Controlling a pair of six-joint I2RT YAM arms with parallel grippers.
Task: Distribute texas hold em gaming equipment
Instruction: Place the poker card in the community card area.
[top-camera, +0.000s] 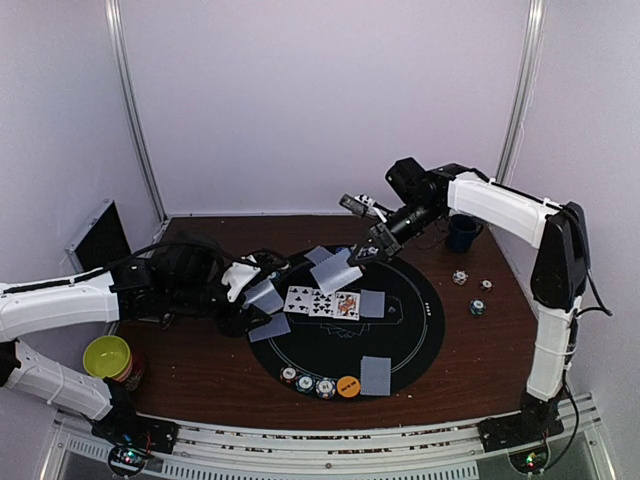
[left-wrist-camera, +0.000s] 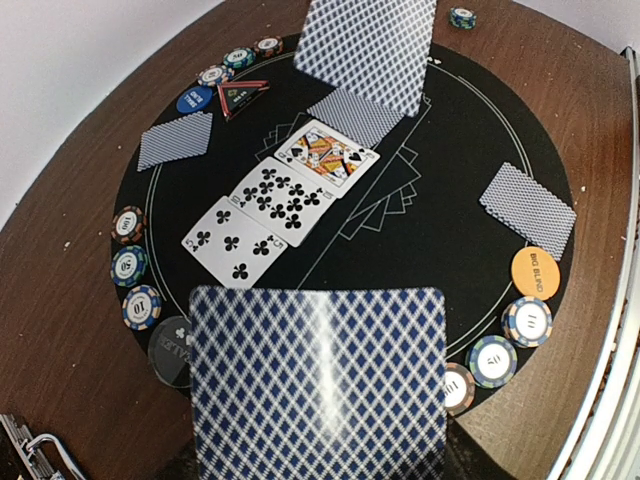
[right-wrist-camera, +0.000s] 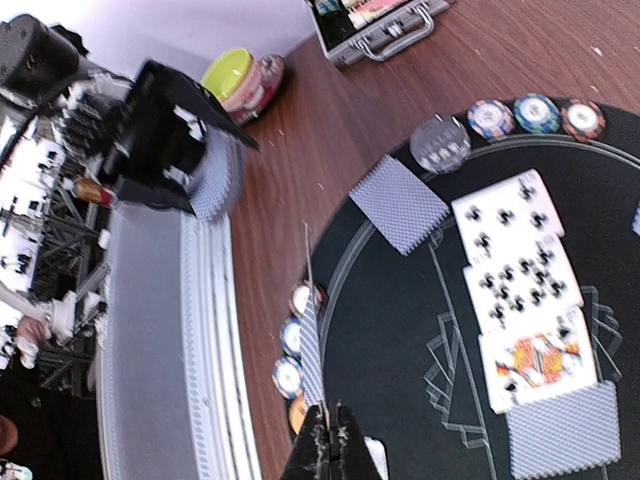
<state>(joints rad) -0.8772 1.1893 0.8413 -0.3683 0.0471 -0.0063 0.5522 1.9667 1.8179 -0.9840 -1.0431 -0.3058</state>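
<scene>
**A:** Where is the card that is being dealt?

**B:** The single card (top-camera: 335, 272) is hanging back-up over the black mat (top-camera: 420, 330), at about twelve o'clock from the face-up row (top-camera: 320, 302). The right gripper (right-wrist-camera: 325, 445) is pinching it by one edge with its jaws clenched. Its wrist view is showing the card edge-on, rising from between the fingertips.

**A:** What is lying around it?

**B:** A face-down card (top-camera: 372, 303) is sitting just beside the row at three o'clock. A far card (top-camera: 318, 255) is lying near the mat's twelve o'clock rim, and a left card (top-camera: 268, 328) at nine o'clock. A near card (top-camera: 375, 375) is at five o'clock, beside the orange button (top-camera: 348, 386) and the chips (top-camera: 305, 380).

**A:** And the other arm?

**B:** The left gripper (top-camera: 248, 298) is grasping what looks like the deck (left-wrist-camera: 320, 385), holding it above the mat's nine o'clock side.

**A:** So how should the drop go?

**B:** I cannot tell which seat this card is meant for. Wherever it is going, I am thinking low and flat. The free edge should be almost brushing the felt before the jaws let go, because a card this thin is likely to flutter or flip from any height. It should also be coming down clear of its neighbours, so nothing is overlapping, and well away from the deck.
</scene>
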